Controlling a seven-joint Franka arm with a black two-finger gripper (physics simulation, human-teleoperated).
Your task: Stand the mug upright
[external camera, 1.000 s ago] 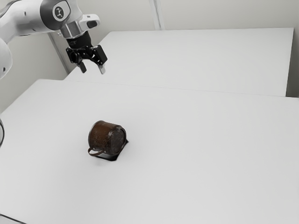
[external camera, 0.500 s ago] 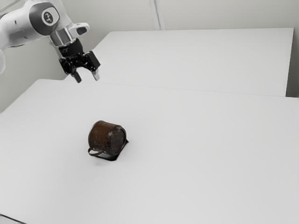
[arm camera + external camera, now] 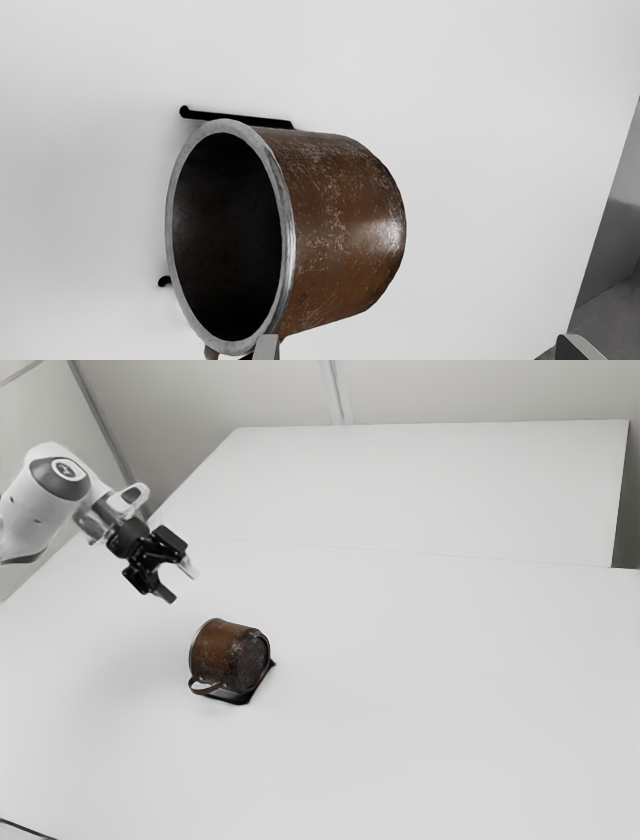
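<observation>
My gripper (image 3: 178, 584) is above the table, up and to the left of the mug in the exterior view, its fingers apart with nothing between them. The rusty brown mug (image 3: 228, 656) lies on its side, its base facing the exterior view's right and its handle low on the near side. In the wrist view the mug (image 3: 345, 225) shows its dark open mouth and grey rim; the handle is mostly hidden at the bottom edge. There the open gripper (image 3: 417, 347) has one fingertip overlapping the mug's rim in the picture; contact cannot be told.
A flat black object (image 3: 238, 699) is partly under the mug, and its edge (image 3: 240, 118) sticks out beside the rim. The white table (image 3: 430, 690) extends around the mug, with another white surface (image 3: 430, 490) behind it. A dark cable (image 3: 25, 828) lies at the near left corner.
My gripper has moved down and toward the exterior view's left, and my hand has tilted. The gripper has stayed open, and the mug has not moved.
</observation>
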